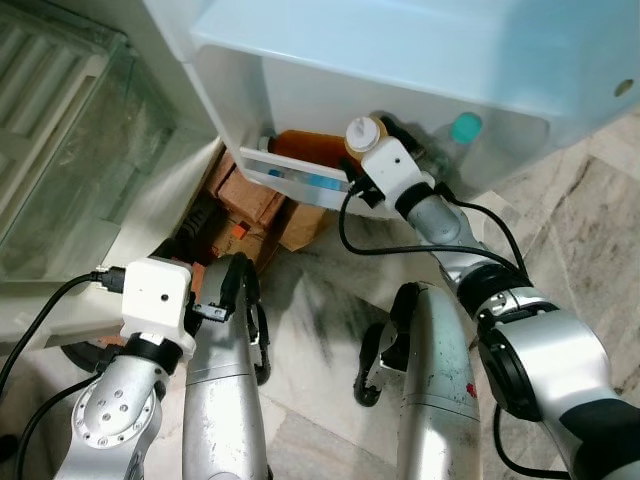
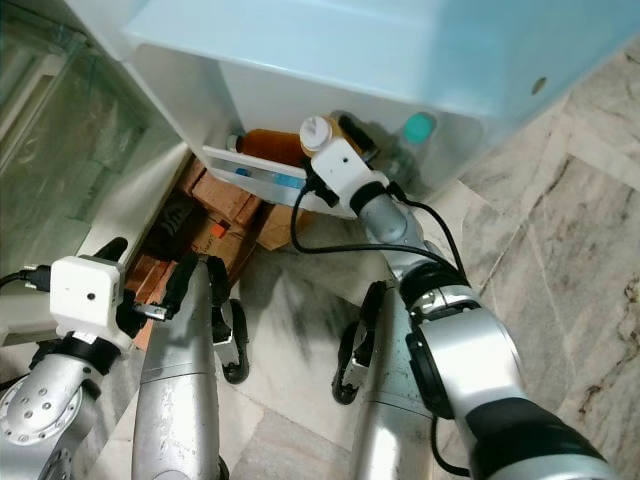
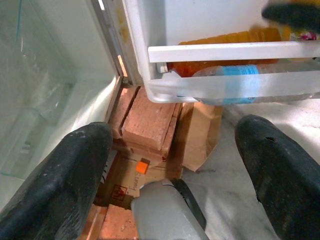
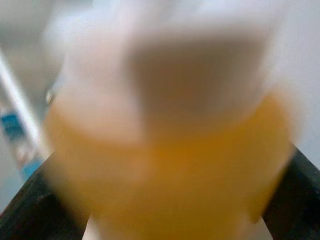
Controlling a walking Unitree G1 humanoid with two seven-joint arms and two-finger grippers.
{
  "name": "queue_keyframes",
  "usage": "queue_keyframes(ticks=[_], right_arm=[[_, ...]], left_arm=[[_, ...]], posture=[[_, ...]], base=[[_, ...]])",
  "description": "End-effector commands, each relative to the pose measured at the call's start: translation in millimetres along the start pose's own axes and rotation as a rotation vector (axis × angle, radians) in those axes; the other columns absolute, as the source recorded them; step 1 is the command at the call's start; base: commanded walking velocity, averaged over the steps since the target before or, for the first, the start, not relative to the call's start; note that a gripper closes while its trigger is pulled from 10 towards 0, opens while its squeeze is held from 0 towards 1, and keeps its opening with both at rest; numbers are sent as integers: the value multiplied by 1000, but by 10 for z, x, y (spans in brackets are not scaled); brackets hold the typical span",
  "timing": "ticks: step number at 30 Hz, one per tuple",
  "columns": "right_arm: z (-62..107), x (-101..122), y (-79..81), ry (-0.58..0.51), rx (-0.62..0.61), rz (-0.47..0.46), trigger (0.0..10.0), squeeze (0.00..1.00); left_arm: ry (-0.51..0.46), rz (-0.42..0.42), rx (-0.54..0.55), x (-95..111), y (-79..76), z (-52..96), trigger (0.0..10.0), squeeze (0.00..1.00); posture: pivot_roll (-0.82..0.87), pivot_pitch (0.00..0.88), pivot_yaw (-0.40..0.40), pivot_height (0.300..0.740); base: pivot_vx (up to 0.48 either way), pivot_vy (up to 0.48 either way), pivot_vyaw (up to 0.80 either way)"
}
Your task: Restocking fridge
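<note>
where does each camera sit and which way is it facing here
Left eye view: on the head, looking down at the fridge door shelf, both silver arms, right gripper at the orange bottle.
Right eye view: same scene beside it.
Left wrist view: along the left gripper, open, toward bricks and the shelf.
Right wrist view: between black fingers, pressed to the blurred bottle.
Shared: shelf and orange bottle.

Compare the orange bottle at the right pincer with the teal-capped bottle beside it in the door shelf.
The orange bottle has a white cap and amber-orange contents; the teal-capped bottle looks clear, with a teal cap. The orange bottle sits between the right pincer fingers, blurred in the wrist view; the teal-capped bottle stands untouched further right. Both stand cap-up in the fridge door shelf. The left pincer is open and holds nothing.
</note>
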State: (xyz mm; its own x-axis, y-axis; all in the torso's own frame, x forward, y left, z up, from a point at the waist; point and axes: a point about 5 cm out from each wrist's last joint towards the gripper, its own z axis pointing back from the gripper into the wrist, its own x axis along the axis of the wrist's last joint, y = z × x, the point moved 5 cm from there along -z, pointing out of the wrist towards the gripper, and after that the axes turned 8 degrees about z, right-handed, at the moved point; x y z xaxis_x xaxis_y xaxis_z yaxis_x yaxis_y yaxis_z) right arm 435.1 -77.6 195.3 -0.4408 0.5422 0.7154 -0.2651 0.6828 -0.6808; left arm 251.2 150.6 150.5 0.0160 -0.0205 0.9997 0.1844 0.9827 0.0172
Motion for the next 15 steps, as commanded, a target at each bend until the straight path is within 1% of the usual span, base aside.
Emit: queue_keyframes(ticks=[1, 3, 4, 5, 6, 8, 9, 13, 14, 15], right_arm=[[-25, 95, -16, -47, 0, -33, 10000, 1000], [-62, 233, -82, -110, 1, -39, 10000, 1000], [-62, 233, -82, -110, 1, -39, 10000, 1000], [-62, 267, -107, -130, -1, -47, 10000, 1000], [-43, 297, -151, -159, -7, -62, 10000, 1000], [-31, 304, -170, -170, -11, -67, 10000, 1000], [9, 306, -192, -194, -14, -81, 10000, 1000], [92, 256, -193, -210, -16, -91, 10000, 1000], [148, 241, -183, -226, -22, -98, 10000, 1000], [235, 203, -164, -239, -33, -114, 10000, 1000]], left_arm=[[37, 1, 9, -119, 24, 16, 10000, 0], [27, -2, 5, -127, 13, -35, 10000, 0], [27, -2, 5, -127, 13, -35, 10000, 0], [21, -3, 5, -127, 15, -54, 10000, 0], [11, -2, 6, -130, 20, -104, 10000, 0], [6, -1, 6, -132, 21, -129, 10000, 0], [-5, -1, 5, -131, 25, -186, 10000, 0], [-10, 1, 7, -155, 27, -293, 10000, 0], [-14, -1, 7, -159, 29, -316, 10000, 0], [-17, 6, 7, -178, 31, -370, 10000, 0]], posture=[[254, 413, -25, 559], [242, 397, -31, 559], [242, 397, -31, 559], [231, 385, -34, 559], [214, 366, -39, 559], [210, 362, -40, 559], [196, 344, -42, 559], [168, 312, -44, 559], [153, 294, -42, 559], [139, 277, -42, 559]], base=[[0, 0, 0], [0, 0, 0], [0, 0, 0], [0, 0, 0], [0, 0, 0], [0, 0, 0], [0, 0, 0], [0, 0, 0], [0, 0, 0], [0, 0, 0]])
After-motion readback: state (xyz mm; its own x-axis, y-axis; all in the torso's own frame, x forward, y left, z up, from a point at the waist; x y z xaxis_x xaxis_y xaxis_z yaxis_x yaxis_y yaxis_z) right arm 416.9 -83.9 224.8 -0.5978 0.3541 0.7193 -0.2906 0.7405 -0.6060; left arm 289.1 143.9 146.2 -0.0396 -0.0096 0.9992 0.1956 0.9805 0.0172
